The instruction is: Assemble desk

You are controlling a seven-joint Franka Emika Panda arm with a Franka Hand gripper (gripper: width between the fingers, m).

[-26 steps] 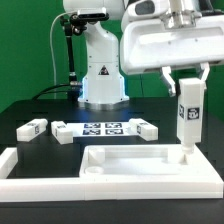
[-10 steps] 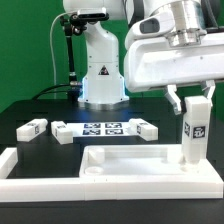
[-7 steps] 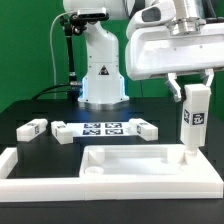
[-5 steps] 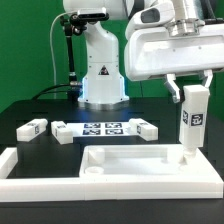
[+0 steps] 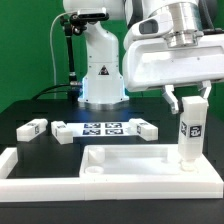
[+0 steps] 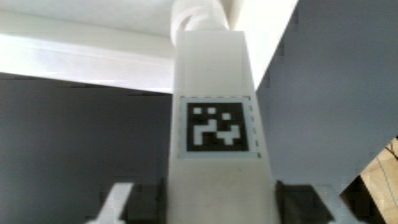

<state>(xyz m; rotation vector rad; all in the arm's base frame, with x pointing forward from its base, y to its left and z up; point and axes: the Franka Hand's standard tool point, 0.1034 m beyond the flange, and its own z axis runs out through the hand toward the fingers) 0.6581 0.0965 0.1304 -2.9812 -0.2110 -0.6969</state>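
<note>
The desk's flat rimmed top panel (image 5: 135,168) lies at the front in the exterior view. One square white leg (image 5: 191,132) stands upright on its corner at the exterior view's right, tag facing the camera. My gripper (image 5: 190,102) is shut on this leg's upper end, one finger on each side. In the wrist view the leg (image 6: 217,110) runs away from my gripper (image 6: 210,206) down to the white panel (image 6: 80,60). Three more legs (image 5: 32,127), (image 5: 62,132), (image 5: 143,128) lie loose on the dark table behind.
The marker board (image 5: 103,128) lies flat between the loose legs. Low white border bars (image 5: 18,168) frame the front and the exterior view's left. The robot's white base (image 5: 100,75) stands at the back.
My wrist has moved down a little. The held leg sits slightly lower on the panel's corner. The loose legs have not moved.
</note>
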